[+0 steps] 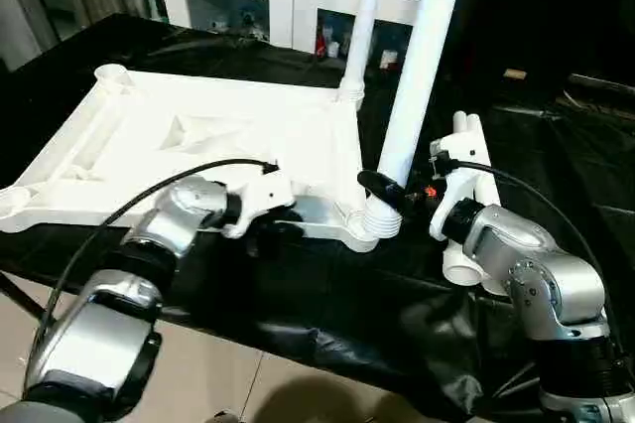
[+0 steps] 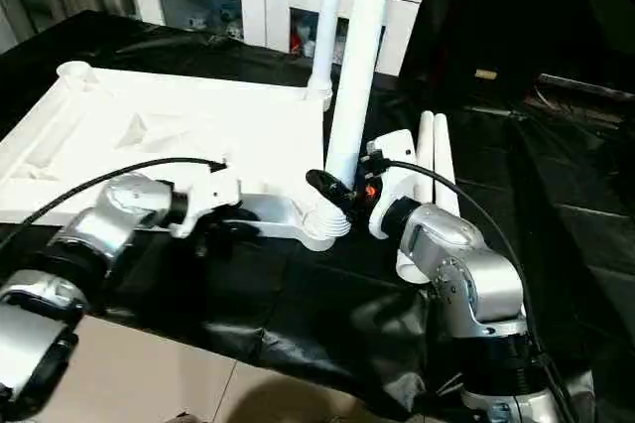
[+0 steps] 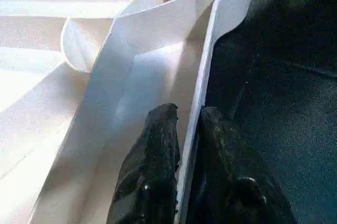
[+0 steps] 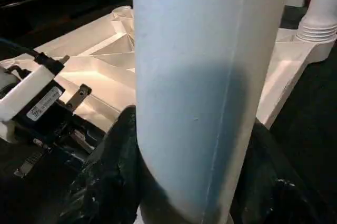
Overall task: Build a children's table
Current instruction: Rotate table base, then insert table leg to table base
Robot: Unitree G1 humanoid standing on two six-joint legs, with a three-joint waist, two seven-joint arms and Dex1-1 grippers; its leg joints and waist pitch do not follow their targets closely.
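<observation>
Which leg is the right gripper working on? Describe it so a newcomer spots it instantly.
Start at the white tabletop lying ribbed side up on the black-sheeted worktable. Two tube legs stand along its right edge; take the near-corner leg, leaning slightly, with the right gripper shut around its base. The far-corner leg stands ungripped, and two spare legs lie flat beside it.

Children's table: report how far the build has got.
Done: one leg stands in the far corner socket of the upturned tabletop. In hand: right gripper holds a second leg at the near corner; left gripper pinches the tabletop's rim. Left: two legs lying on the worktable.
</observation>
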